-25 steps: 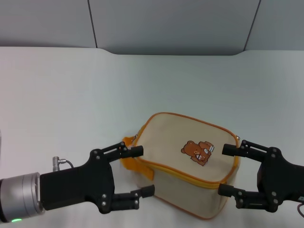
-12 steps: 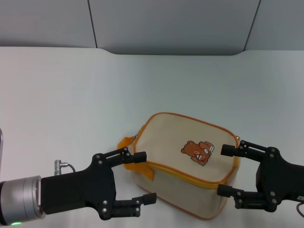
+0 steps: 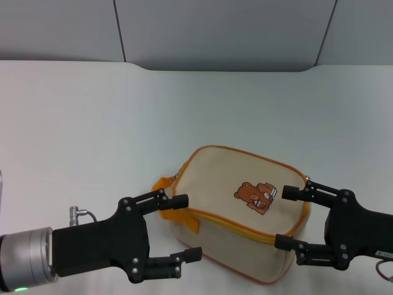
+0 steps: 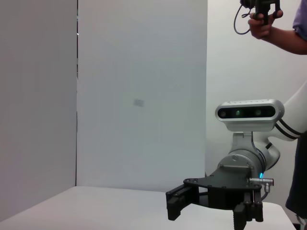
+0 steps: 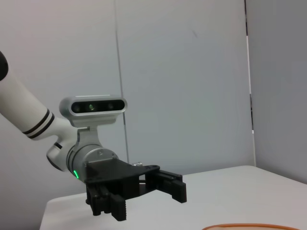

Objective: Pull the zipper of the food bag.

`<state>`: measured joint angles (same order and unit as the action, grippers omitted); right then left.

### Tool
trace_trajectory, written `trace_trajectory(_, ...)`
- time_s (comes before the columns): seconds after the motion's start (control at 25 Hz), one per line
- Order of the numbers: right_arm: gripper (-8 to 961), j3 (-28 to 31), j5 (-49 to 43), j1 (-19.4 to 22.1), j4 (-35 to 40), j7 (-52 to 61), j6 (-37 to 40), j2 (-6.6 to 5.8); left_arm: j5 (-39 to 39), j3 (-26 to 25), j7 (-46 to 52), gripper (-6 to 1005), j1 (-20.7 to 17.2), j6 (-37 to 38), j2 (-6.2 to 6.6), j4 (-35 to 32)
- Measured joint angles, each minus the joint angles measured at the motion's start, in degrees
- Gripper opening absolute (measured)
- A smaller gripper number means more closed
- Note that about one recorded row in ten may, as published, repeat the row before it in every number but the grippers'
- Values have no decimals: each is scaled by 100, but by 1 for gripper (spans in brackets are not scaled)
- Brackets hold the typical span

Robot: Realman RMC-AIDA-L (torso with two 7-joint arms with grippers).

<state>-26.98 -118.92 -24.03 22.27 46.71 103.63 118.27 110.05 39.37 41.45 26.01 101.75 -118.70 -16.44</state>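
The beige food bag (image 3: pixel 239 212) with a brown bear patch (image 3: pixel 255 195) lies on the white table in the head view. Its orange-yellow zipper (image 3: pixel 236 224) runs along the near top edge; I cannot make out the pull tab. An orange loop handle (image 3: pixel 173 210) hangs at its left end. My left gripper (image 3: pixel 187 226) is open, its fingers on either side of the bag's left end around the handle. My right gripper (image 3: pixel 284 217) is open at the bag's right end, one finger over the top and one at the near side. Neither grips anything.
The white table (image 3: pixel 92 123) reaches back to grey wall panels (image 3: pixel 215 31). The left wrist view shows the right arm's gripper (image 4: pixel 211 211) and a person (image 4: pixel 288 33) standing behind. The right wrist view shows the left arm's gripper (image 5: pixel 144 191) and a strip of the bag's orange edge (image 5: pixel 244 226).
The left gripper has shifted slightly toward the near side along the bag's left end. The right gripper has shifted a little left, closer over the bag's right end. The bag has not moved.
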Motion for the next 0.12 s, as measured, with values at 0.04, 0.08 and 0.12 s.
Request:
trace_trajectory(0.04, 824, 1, 3, -3, -13, -1, -15, 1, -3, -5, -3, 829, -5, 0, -2, 0)
trace_trajectory(0.08, 824, 6, 9, -3, -18, -2, -22, 2, -6, -12, -7, 829, -13, 0, -4, 0)
trace_trajectory(0.12, 824, 19, 17, -4, -20, -4, -27, 2, -11, -17, -10, 829, -19, 1, -5, 0)
